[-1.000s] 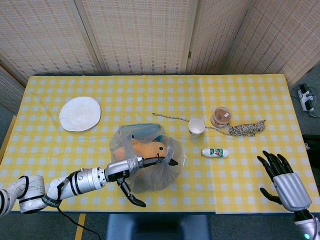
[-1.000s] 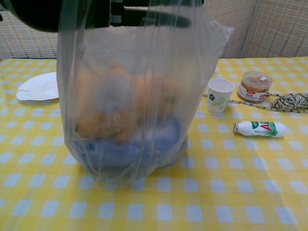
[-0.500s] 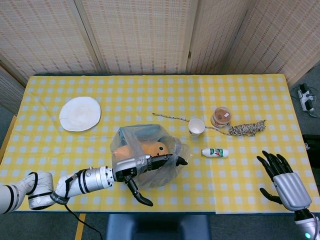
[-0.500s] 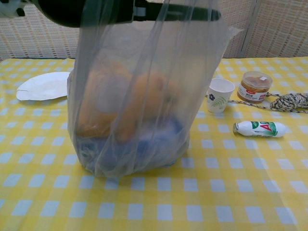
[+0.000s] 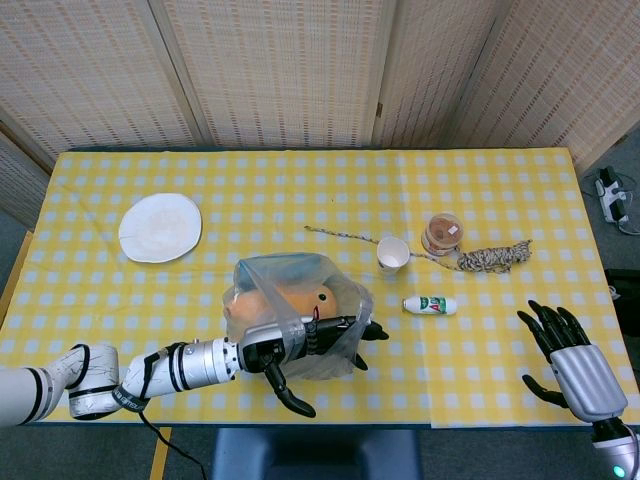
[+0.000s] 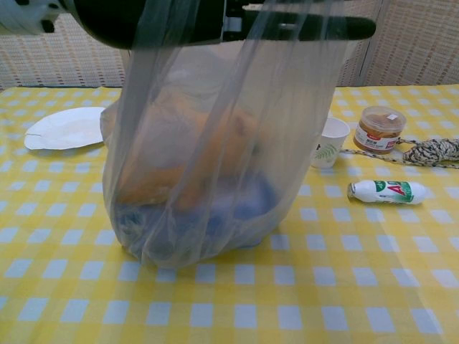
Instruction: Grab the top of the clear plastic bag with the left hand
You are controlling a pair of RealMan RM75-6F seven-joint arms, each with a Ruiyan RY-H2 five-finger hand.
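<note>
The clear plastic bag (image 5: 296, 305) stands near the table's front edge with an orange plush toy and something blue inside. My left hand (image 5: 305, 342) reaches in from the left at the bag's top. Its dark fingers (image 5: 352, 331) stretch out to the right, and the thumb hangs below. In the chest view the bag's (image 6: 208, 165) film rises taut to my left hand (image 6: 215, 18) at the top edge, gathered around it. My right hand (image 5: 572, 368) hovers open at the table's front right corner, far from the bag.
A white paper plate (image 5: 160, 227) lies at the left. Right of the bag stand a paper cup (image 5: 393, 254) and a brown lidded jar (image 5: 442, 232), with a coiled rope (image 5: 492, 257) and a small white bottle (image 5: 430, 305) lying on its side.
My left hand has moved right with the bag's top, and the film is now drawn tighter and leans right. The right hand has barely moved.
</note>
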